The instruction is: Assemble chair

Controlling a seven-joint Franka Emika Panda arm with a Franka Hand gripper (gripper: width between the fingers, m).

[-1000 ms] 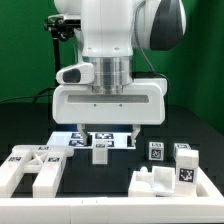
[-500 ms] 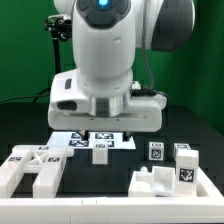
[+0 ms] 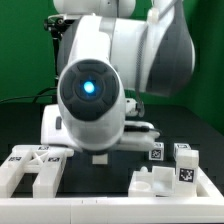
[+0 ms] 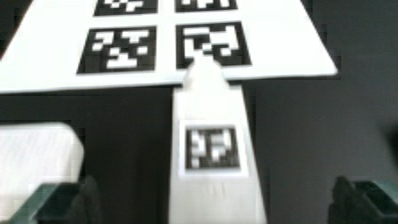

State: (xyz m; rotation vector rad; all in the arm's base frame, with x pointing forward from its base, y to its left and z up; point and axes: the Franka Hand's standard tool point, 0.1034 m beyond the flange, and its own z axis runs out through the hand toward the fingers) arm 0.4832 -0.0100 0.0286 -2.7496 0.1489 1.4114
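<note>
A long white chair leg (image 4: 214, 140) with a square tag lies on the black table, one end touching the marker board (image 4: 160, 45). My gripper (image 4: 210, 205) is open, and its dark fingertips (image 4: 54, 203) stand wide apart on either side of the leg without touching it. In the exterior view the arm (image 3: 95, 95) hides the gripper; only the leg's end (image 3: 99, 156) shows beneath it. Other white chair pieces lie at the exterior view's left (image 3: 30, 170) and right (image 3: 160, 182), with two small tagged blocks (image 3: 157, 152) behind them.
A white border rail (image 3: 110, 208) runs along the front edge of the table. Another white piece (image 4: 36, 155) lies close beside the leg in the wrist view. A green backdrop stands behind the table.
The arm has swung forward and down. Its round joint with the blue light now faces the camera and covers the marker board and the gripper. The parts on the table have not moved.
</note>
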